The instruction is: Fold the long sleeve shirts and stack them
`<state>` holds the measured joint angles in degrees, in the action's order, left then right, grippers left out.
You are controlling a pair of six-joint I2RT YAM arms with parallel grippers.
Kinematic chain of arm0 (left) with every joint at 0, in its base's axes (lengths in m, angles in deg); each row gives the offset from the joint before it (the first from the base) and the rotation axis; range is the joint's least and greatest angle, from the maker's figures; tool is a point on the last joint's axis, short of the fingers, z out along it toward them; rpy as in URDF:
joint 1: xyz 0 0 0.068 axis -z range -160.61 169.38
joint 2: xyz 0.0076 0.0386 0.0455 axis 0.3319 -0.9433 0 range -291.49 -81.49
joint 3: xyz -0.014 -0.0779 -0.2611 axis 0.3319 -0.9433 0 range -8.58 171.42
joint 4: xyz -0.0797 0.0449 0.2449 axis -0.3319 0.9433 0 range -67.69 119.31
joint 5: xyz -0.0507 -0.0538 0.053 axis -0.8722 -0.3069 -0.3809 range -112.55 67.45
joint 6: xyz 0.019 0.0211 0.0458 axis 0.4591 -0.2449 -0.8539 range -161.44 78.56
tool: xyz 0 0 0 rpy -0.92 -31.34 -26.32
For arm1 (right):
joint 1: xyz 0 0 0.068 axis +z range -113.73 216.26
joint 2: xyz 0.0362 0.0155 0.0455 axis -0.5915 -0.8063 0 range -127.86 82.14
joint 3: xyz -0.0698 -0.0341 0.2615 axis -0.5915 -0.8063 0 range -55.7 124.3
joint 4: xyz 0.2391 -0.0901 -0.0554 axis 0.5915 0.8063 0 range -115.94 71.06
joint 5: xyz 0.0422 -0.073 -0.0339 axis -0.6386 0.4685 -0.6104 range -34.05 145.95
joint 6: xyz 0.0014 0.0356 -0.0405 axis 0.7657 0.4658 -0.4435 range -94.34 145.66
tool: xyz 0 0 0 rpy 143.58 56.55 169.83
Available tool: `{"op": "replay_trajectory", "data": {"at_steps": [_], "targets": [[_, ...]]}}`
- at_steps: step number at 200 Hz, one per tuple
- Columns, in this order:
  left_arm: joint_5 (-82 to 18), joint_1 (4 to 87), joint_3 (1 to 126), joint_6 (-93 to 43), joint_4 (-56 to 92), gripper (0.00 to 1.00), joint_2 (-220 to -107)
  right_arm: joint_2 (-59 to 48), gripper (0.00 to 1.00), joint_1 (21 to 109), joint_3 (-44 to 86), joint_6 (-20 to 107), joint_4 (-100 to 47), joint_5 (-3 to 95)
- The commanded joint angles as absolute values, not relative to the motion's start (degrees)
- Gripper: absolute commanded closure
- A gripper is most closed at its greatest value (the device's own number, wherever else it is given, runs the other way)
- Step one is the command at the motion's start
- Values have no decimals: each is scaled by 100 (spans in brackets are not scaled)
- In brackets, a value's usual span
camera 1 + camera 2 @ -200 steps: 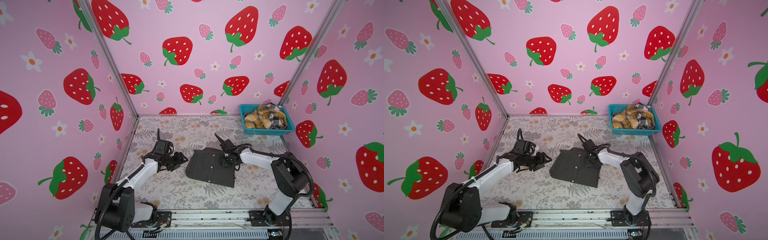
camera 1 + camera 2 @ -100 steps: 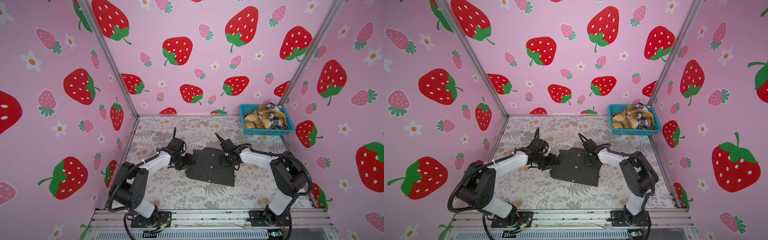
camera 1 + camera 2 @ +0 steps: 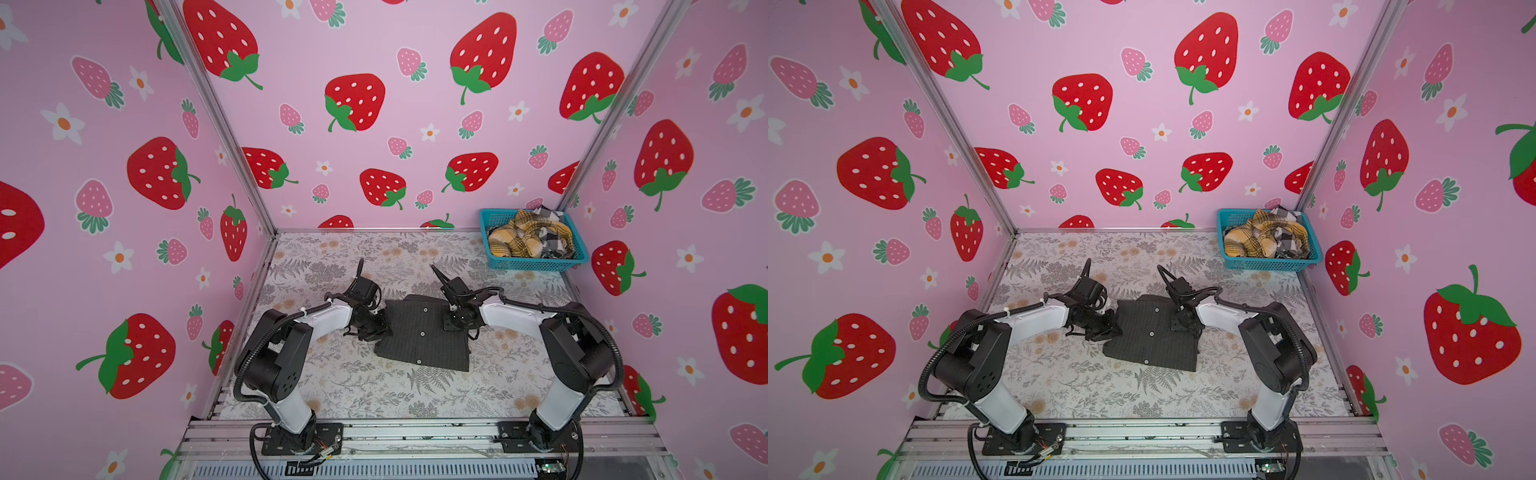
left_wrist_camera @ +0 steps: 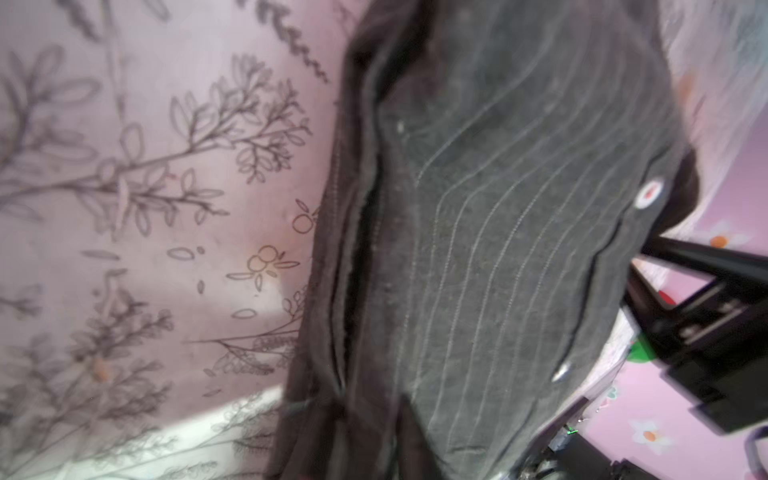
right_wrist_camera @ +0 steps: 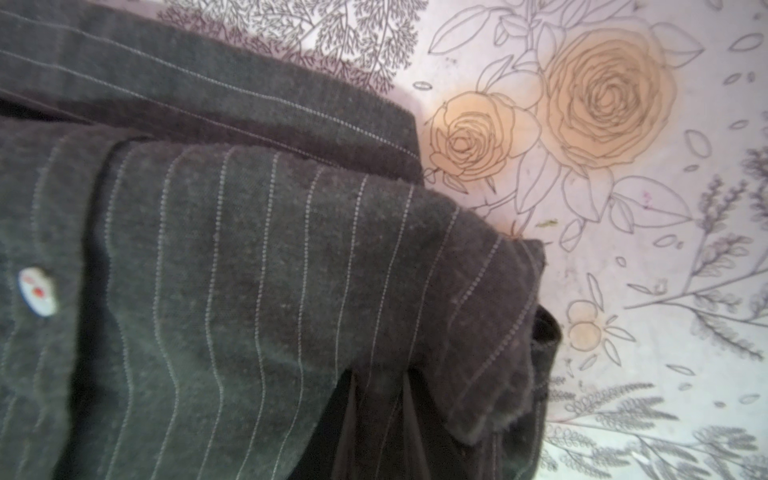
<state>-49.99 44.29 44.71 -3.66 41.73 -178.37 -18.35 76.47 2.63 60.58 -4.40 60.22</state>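
Note:
A charcoal pinstriped shirt (image 3: 419,332) (image 3: 1150,336) lies partly folded, buttons up, in the middle of the floral table. My left gripper (image 3: 380,328) (image 3: 1115,328) sits low at the shirt's left edge. In the left wrist view the left gripper (image 4: 374,436) is shut on that edge of the charcoal shirt (image 4: 498,208), though the picture is blurred. My right gripper (image 3: 451,322) (image 3: 1177,324) is at the shirt's right edge near the far corner. In the right wrist view the right gripper (image 5: 380,415) pinches a fold of the charcoal shirt (image 5: 249,270) between its fingers.
A teal mesh basket (image 3: 536,262) (image 3: 1271,264) stands in the far right corner. It holds a crumpled mustard-yellow plaid shirt (image 3: 523,237) and a black-and-white check shirt (image 3: 552,245). Pink strawberry walls close off three sides. A metal rail (image 3: 415,432) runs along the front.
My left arm has swung right from beside the shirt to its left edge, and its jaws have closed there. The right gripper stayed put on the right edge.

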Motion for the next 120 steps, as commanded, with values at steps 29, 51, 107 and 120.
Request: {"op": "replay_trajectory", "data": {"at_steps": [29,51,107,120], "targets": [[-6079,4327,4310,541,2950,100,-17283,-2069,77,7634,120,6187,-422,5848],[-6307,4329,4112,796,2517,100,-17599,-2070,68,7633,156,6209,-415,5815],[-6305,4035,3574,1335,2048,100,-18250,-1371,38,7633,361,6240,-6,5889],[-6257,3972,3559,1334,2157,100,-18190,-1229,36,7643,467,6223,125,5914]]}}
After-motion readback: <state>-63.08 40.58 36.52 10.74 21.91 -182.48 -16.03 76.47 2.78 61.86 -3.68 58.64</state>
